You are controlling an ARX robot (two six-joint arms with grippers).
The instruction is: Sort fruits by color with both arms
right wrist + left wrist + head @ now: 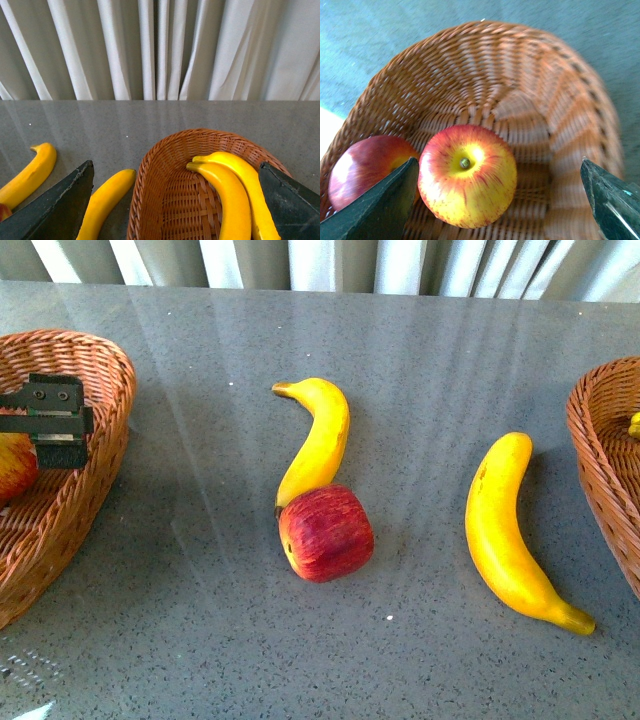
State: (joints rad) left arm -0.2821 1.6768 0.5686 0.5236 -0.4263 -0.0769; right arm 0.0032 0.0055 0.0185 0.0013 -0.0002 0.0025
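Note:
My left gripper (55,425) hangs open over the left wicker basket (105,430). In the left wrist view its jaws (498,160) stand wide apart above a red-yellow streaked apple (467,175), with a redder apple (365,167) beside it in the basket. On the table a dark red apple (326,533) touches the near tip of one banana (320,440); a second banana (505,530) lies to the right. My right gripper (176,164), out of the front view, is open above the right basket (165,165), which holds two bananas (225,195).
The right basket (600,460) sits at the table's right edge, partly cut off. White curtains (160,50) hang behind the grey table's far edge. Grey tabletop (420,390) lies between the two baskets around the loose fruit.

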